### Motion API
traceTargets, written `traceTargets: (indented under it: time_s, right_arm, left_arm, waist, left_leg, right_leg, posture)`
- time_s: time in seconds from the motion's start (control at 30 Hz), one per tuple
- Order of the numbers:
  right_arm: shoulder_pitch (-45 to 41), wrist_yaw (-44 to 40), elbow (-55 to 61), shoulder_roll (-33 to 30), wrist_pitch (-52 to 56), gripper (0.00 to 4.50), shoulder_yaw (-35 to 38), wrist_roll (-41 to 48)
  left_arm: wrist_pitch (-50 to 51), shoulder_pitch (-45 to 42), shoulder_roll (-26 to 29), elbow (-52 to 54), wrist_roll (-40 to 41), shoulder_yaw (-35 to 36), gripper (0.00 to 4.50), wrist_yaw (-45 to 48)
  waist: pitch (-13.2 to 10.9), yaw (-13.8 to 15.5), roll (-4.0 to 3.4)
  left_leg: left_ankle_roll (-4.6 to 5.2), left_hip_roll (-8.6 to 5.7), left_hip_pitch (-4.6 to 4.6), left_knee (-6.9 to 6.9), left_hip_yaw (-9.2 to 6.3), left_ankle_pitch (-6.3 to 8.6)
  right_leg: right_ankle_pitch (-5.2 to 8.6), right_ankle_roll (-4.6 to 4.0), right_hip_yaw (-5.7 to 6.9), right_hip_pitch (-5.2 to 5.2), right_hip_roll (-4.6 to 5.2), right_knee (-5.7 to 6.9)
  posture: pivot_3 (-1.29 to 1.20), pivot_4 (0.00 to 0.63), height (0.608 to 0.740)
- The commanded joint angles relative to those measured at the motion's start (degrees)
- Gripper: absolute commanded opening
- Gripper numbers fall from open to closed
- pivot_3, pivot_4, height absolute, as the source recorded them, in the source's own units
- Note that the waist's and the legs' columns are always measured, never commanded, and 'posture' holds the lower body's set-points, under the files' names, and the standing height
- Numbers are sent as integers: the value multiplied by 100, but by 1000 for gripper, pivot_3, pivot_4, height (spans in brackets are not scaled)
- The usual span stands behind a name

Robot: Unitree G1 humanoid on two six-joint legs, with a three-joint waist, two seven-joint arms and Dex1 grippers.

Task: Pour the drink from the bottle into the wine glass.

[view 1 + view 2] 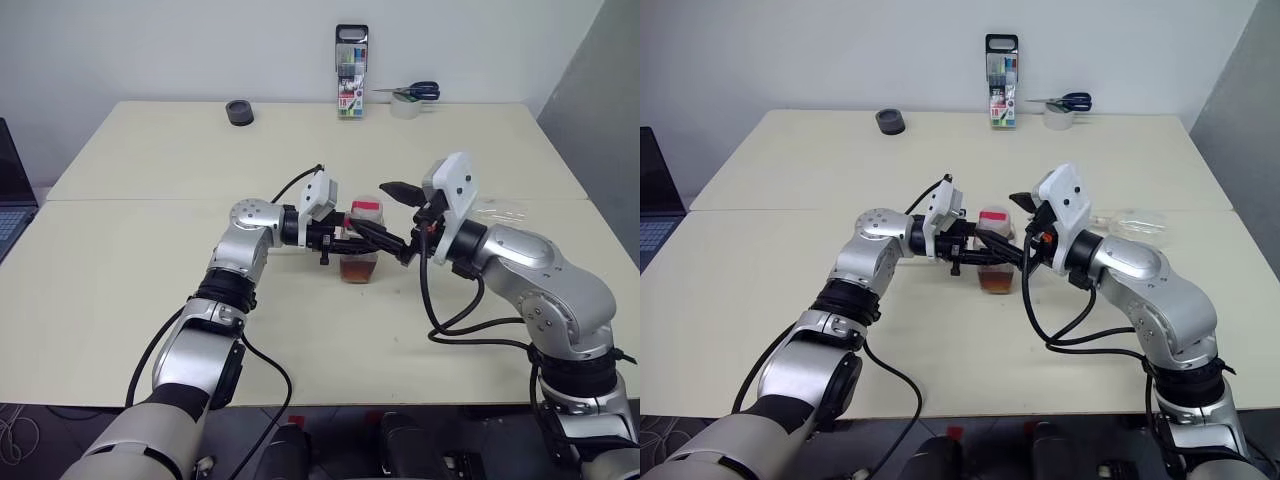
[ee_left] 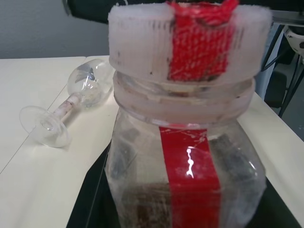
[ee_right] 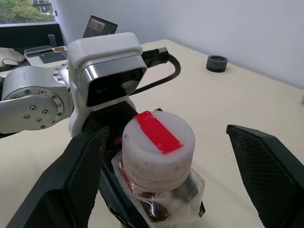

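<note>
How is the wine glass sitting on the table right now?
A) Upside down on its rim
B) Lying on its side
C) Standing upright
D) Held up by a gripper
B: the wine glass lies on its side on the table, its stem level and its foot facing sideways.

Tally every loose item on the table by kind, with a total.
Bottle, holding the drink, held in the left hand: 1
Wine glass, lying on its side: 1
Marker pack: 1
Scissors: 1
Tape roll under the scissors: 1
Small black round object: 1
Total: 6
</note>
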State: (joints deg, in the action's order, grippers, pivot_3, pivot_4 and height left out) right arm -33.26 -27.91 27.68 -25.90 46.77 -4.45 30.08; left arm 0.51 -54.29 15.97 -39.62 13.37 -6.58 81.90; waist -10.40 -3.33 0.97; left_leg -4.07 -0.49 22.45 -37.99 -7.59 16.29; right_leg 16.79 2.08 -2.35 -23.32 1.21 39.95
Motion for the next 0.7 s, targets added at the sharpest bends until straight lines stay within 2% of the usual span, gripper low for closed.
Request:
traceTargets:
  time_s: [0.03, 0.1, 0.17, 0.23, 0.37, 0.4, 0.7]
  right_arm:
    - [-163, -90, 85, -10, -170, 4221, -55, -91]
    - [-159, -94, 73, 15, -184, 4221, -73, -117]
    - [-157, -96, 69, 43, -199, 3854, -79, -137]
    - [-152, -91, 67, 84, -223, 3319, -69, -148]
    - [-141, -93, 68, 155, -250, 1947, -61, -165]
    - [-140, -99, 68, 159, -252, 1831, -66, -171]
    - [-168, -283, 90, -165, -735, 1833, -491, -832]
  left_arm:
    - [-130, -26, -11, 235, 62, 41, 1690, -10]
    - [-133, -18, -15, 240, 63, 40, 1690, -13]
    - [-136, -13, -15, 243, 63, 39, 1690, -13]
    - [-137, -10, -13, 242, 60, 38, 1690, -16]
    - [-147, 12, 1, 251, 55, 37, 1690, -14]
    - [-149, 15, 2, 251, 54, 36, 1690, -15]
    - [-115, 89, 14, 352, 74, 22, 1689, -21]
  waist:
    - [0, 0, 0]
    - [0, 0, 0]
    - [0, 0, 0]
    - [0, 1, 0]
    - [0, 0, 0]
    - [0, 0, 0]
    - [0, -1, 0]
  left_leg:
    - [0, 0, 0, 0, 0, 0]
    - [0, 0, 0, 0, 0, 0]
    - [0, 0, 0, 0, 0, 0]
    - [0, 0, 0, 0, 0, 0]
    - [0, 0, 0, 0, -1, 0]
    - [0, 0, 0, 0, 0, 0]
    - [0, 0, -1, 0, 1, 0]
  right_leg:
    - [0, 0, 0, 0, 0, 0]
    - [0, 0, 0, 0, 0, 0]
    - [0, 0, 0, 0, 0, 0]
    - [0, 0, 0, 0, 0, 0]
    - [0, 0, 0, 0, 0, 0]
    - [0, 0, 0, 0, 0, 0]
    - [0, 0, 0, 0, 0, 0]
  posture:
    - [0, 150, 740]
    - [0, 150, 740]
    - [0, 150, 740]
    - [0, 150, 740]
    - [0, 150, 740]
    - [0, 150, 740]
    - [0, 150, 740]
